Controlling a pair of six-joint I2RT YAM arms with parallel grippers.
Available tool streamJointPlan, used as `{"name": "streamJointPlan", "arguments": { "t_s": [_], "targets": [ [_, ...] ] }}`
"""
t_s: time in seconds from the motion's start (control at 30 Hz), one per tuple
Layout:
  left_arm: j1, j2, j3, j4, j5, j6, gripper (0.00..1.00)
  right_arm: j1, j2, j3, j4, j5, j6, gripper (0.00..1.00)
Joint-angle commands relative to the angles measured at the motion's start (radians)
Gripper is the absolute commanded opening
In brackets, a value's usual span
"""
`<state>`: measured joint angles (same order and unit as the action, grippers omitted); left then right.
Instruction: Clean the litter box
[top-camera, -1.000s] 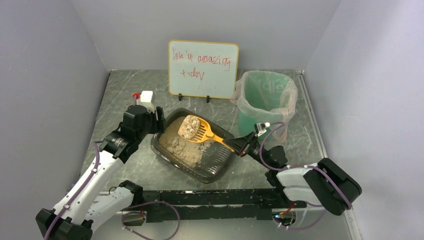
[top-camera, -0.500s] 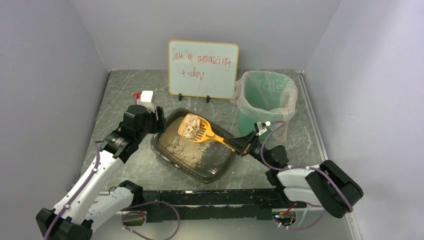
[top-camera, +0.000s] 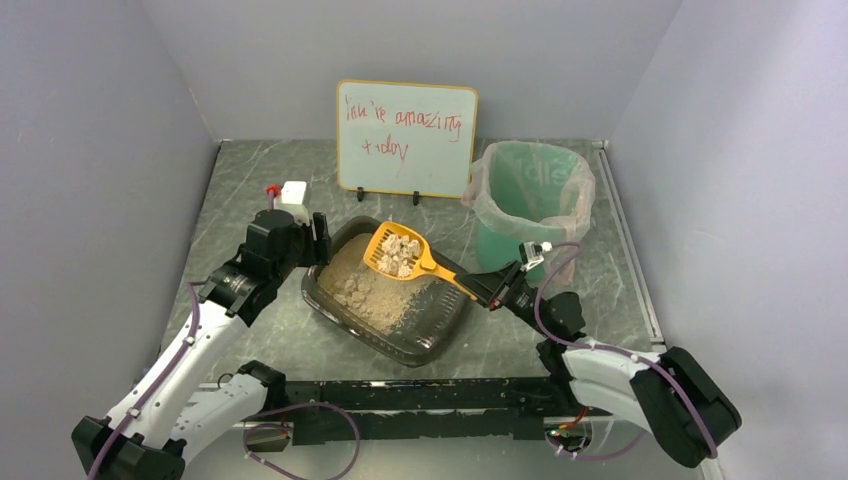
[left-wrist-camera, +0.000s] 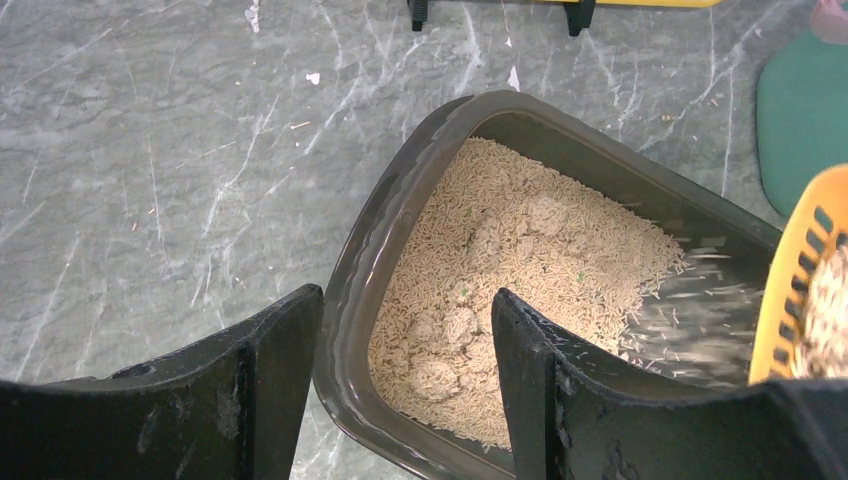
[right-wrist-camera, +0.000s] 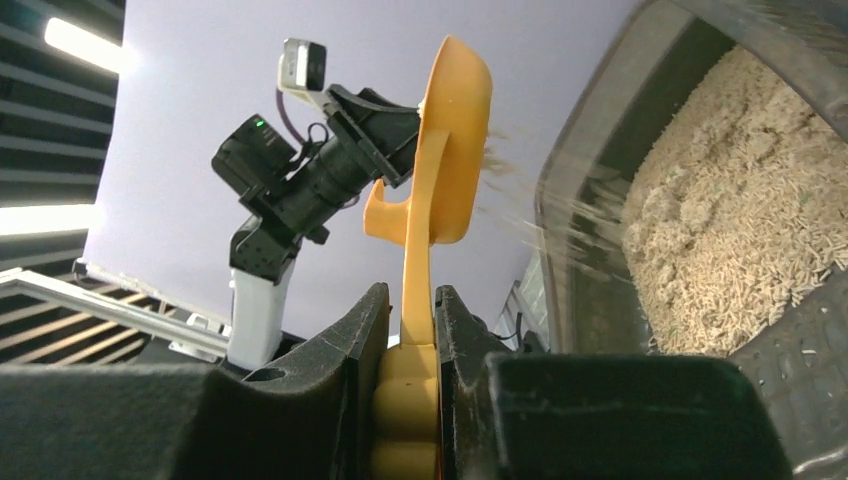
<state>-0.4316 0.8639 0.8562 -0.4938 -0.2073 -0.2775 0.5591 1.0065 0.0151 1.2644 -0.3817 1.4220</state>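
Overhead, a yellow-framed whiteboard with red writing (top-camera: 407, 137) stands at 12 o'clock from the shallow dark translucent plastic litter box (top-camera: 437, 318). A tall green bin with a clear liner (top-camera: 530, 200) is at 2 o'clock, and the left arm's small white red-capped wrist camera at 10 o'clock over the grey marbled table (top-camera: 250, 170). The right gripper (top-camera: 487, 290), at the box's 3 o'clock edge, is clenched on the handle of an orange slotted plastic scoop (top-camera: 400, 252), which holds clumps above the tan litter. The left gripper (top-camera: 318, 240) sits at the box's 10 o'clock corner.

Seen from the left wrist, the left gripper (left-wrist-camera: 405, 298) is released, its jaws straddling the litter box rim (left-wrist-camera: 360, 260): one finger outside, the other over the litter. Whether either touches the rim I cannot tell. The scoop (left-wrist-camera: 800, 270) enters at 3 o'clock and the bin's base (left-wrist-camera: 800, 110) at 2 o'clock.

From the right wrist, the right gripper (right-wrist-camera: 410, 300) pinches the scoop's handle (right-wrist-camera: 440, 160), which rises toward 12 o'clock. The litter box (right-wrist-camera: 590, 220) lies at 3 o'clock, and grains are falling between the two.
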Motion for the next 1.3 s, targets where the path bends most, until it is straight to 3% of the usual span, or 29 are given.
{"name": "streamJointPlan", "arguments": {
  "t_s": [0.0, 0.23, 0.3, 0.37, 0.43, 0.5, 0.77, 0.87, 0.93, 1.03, 1.13, 1.23, 1.27],
  "targets": [
    [-0.002, -0.003, -0.002, 0.03, 0.007, 0.019, 0.68, 0.017, 0.051, 0.019, 0.099, -0.019, 0.009, 0.0],
    [-0.003, -0.01, -0.003, 0.03, 0.007, 0.018, 0.68, 0.008, 0.153, -0.013, 0.233, 0.033, 0.083, 0.0],
    [-0.003, -0.013, -0.003, 0.032, 0.006, 0.019, 0.68, 0.038, 0.161, 0.021, 0.202, -0.02, 0.048, 0.0],
    [-0.003, -0.012, -0.002, 0.031, 0.005, 0.019, 0.68, 0.026, 0.144, -0.008, 0.211, 0.019, 0.068, 0.0],
    [-0.002, -0.009, -0.002, 0.032, 0.011, 0.018, 0.68, 0.007, 0.103, -0.007, 0.13, 0.028, 0.039, 0.0],
    [-0.003, -0.008, -0.002, 0.034, 0.009, 0.021, 0.68, 0.064, 0.096, 0.04, 0.061, 0.004, -0.007, 0.0],
    [-0.003, -0.014, -0.001, 0.029, 0.007, 0.018, 0.68, -0.042, 0.09, -0.04, 0.12, 0.021, 0.083, 0.0],
    [-0.002, -0.016, -0.002, 0.033, 0.009, 0.021, 0.68, 0.061, 0.115, 0.031, 0.091, 0.007, 0.018, 0.0],
    [-0.002, -0.013, 0.001, 0.029, 0.005, 0.017, 0.68, -0.004, 0.098, -0.01, 0.102, 0.042, 0.067, 0.0],
    [-0.002, -0.016, -0.005, 0.036, 0.014, 0.022, 0.68, 0.07, 0.101, 0.058, 0.033, -0.013, -0.003, 0.0],
    [-0.002, -0.01, 0.001, 0.031, 0.012, 0.02, 0.68, -0.009, 0.04, -0.003, -0.001, 0.037, 0.041, 0.0],
    [-0.003, -0.014, -0.003, 0.038, 0.017, 0.022, 0.68, 0.07, 0.028, 0.059, -0.078, 0.012, -0.029, 0.0],
    [-0.003, -0.011, -0.002, 0.038, 0.015, 0.022, 0.68, 0.043, 0.013, 0.028, -0.069, 0.032, 0.0, 0.0]
  ]
}}
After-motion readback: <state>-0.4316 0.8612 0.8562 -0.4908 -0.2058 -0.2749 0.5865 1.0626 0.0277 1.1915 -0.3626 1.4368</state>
